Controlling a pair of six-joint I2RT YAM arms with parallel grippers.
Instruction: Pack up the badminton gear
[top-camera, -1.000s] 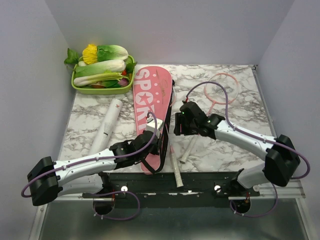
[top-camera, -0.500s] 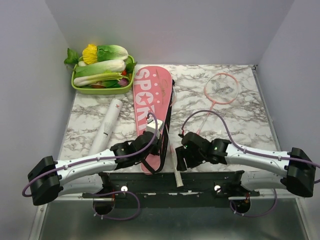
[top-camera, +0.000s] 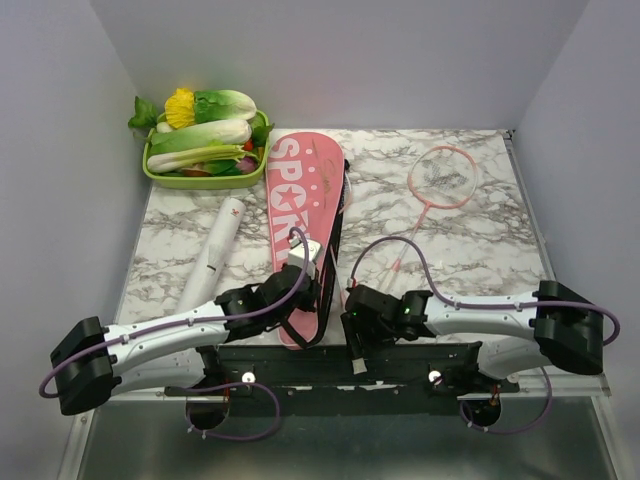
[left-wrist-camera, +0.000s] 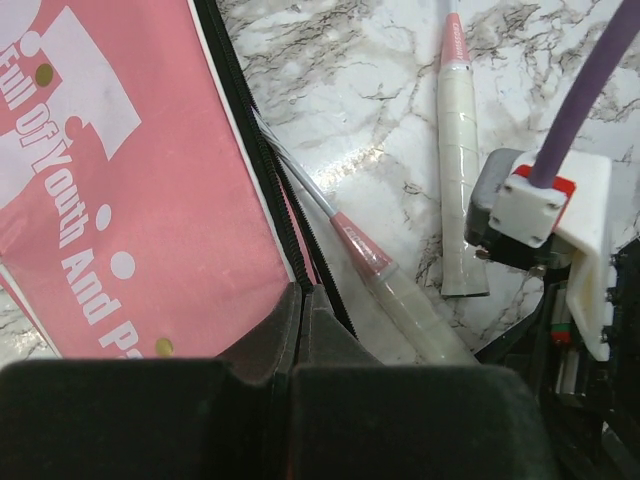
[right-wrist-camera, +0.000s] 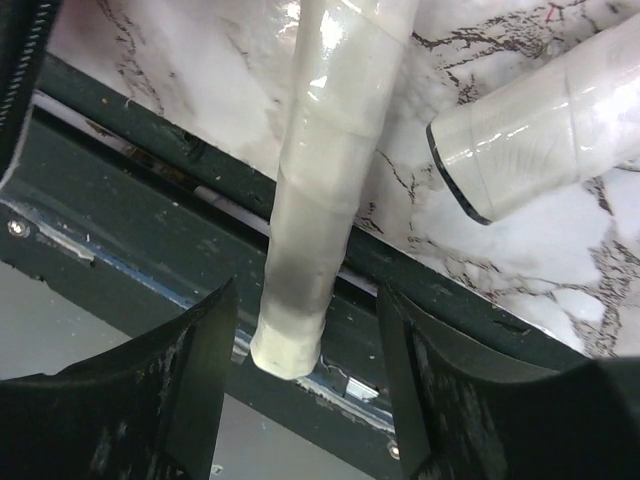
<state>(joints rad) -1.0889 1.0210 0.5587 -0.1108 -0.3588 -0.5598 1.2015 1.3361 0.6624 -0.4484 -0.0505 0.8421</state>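
Observation:
The pink racket cover (top-camera: 303, 200) with white lettering lies down the middle of the table. My left gripper (top-camera: 303, 283) is shut on its black zipper edge (left-wrist-camera: 255, 170) near the lower end. One racket's shaft runs into the cover. Its white taped handle (right-wrist-camera: 320, 250) sticks out over the table's front edge. My right gripper (right-wrist-camera: 305, 340) is open, with one finger (right-wrist-camera: 190, 370) on each side of that handle's end, touching nothing. The second racket (top-camera: 440, 180) lies to the right, its handle end (right-wrist-camera: 540, 140) close by. A white tube (top-camera: 215, 250) lies at the left.
A green tray (top-camera: 153, 172) of leafy vegetables stands at the back left corner. The dark mounting rail (top-camera: 400, 355) runs along the table's front edge under the jutting handle. Grey walls close in the left, right and back sides.
My right arm has swung from the middle of the table down to the front edge, bringing its open gripper around the jutting handle. The left gripper has stayed shut on the cover.

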